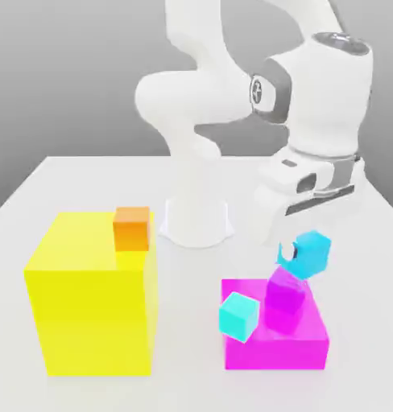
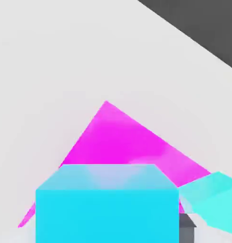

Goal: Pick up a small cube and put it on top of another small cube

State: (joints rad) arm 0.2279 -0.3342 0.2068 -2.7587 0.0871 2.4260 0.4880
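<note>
My gripper (image 1: 299,251) is shut on a small cyan cube (image 1: 311,253), which hangs tilted just above the small magenta-purple cube (image 1: 285,299). I cannot tell whether the two cubes touch. The purple cube rests on a large flat magenta block (image 1: 272,342). A second small cyan cube (image 1: 238,315) sits tilted at that block's front corner on the exterior view's left. In the hand view the held cyan cube (image 2: 106,204) is close up, with the flat magenta block (image 2: 122,137) behind it and the second cyan cube (image 2: 213,199) beside it.
A big yellow block (image 1: 91,298) stands on the exterior view's left of the white table (image 1: 192,386), with a small orange cube (image 1: 132,228) on its top back corner. The arm's white base (image 1: 196,221) stands behind, between the two blocks.
</note>
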